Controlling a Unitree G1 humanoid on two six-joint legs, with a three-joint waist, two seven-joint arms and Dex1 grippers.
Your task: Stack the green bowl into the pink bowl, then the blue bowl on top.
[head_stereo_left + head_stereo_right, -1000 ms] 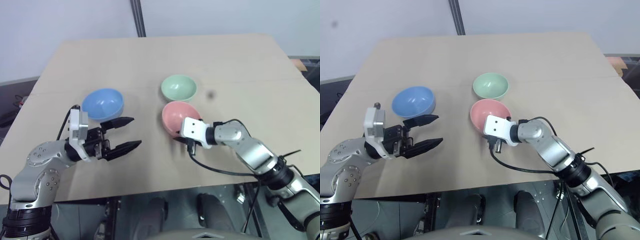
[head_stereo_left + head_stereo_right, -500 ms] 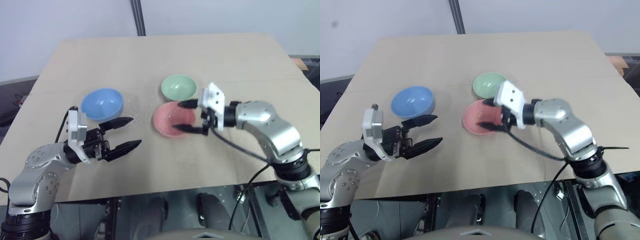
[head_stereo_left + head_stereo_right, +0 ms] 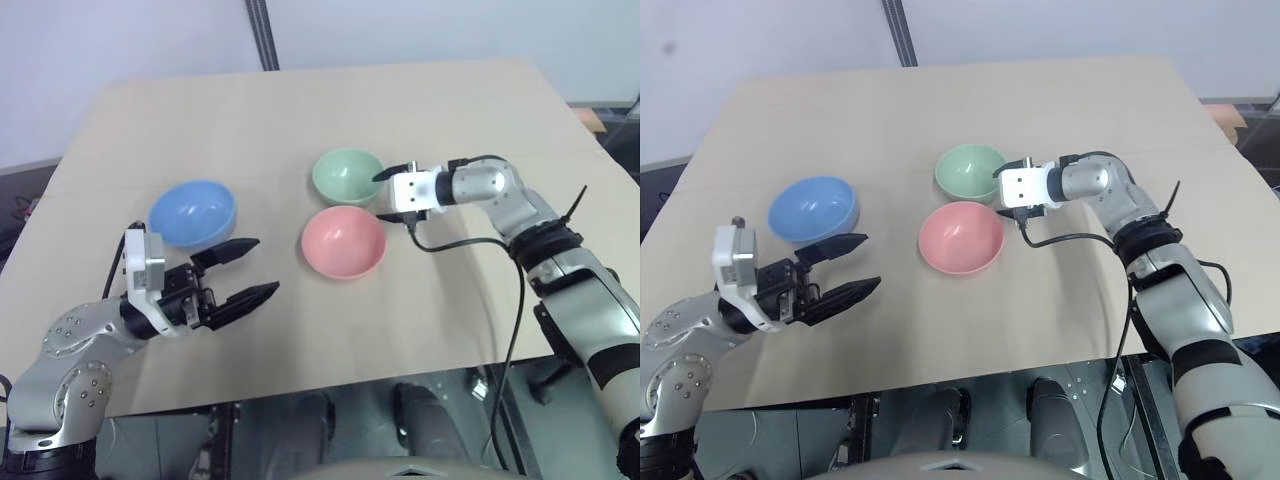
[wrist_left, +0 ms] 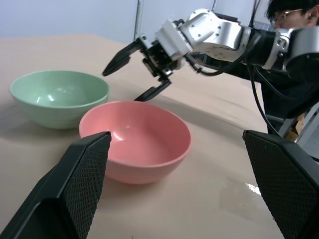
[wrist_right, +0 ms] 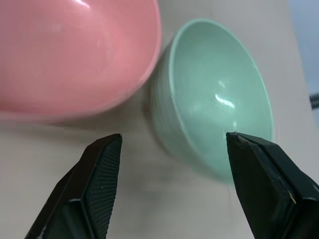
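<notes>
The green bowl (image 3: pixel 347 177) sits mid-table, with the pink bowl (image 3: pixel 344 242) just in front of it, rims nearly touching. Further left stands the blue bowl (image 3: pixel 192 213). All three are upright and hold nothing. My right gripper (image 3: pixel 382 195) hovers open and empty just right of the two bowls, pointing at the gap between them; its wrist view shows the green bowl (image 5: pixel 214 114) and the pink bowl (image 5: pixel 75 50) ahead. My left gripper (image 3: pixel 265 265) is open and empty in front of the blue bowl, aimed towards the pink bowl (image 4: pixel 134 144).
The bowls rest on a tan table (image 3: pixel 450 110) whose front edge runs close below my arms. A cable (image 3: pixel 470 245) hangs from my right wrist over the table. A person (image 4: pixel 289 10) shows beyond the table's far side in the left wrist view.
My right gripper has left the pink bowl's near rim, opened wider and swung up and away to the right side of the green bowl. The left gripper has held still.
</notes>
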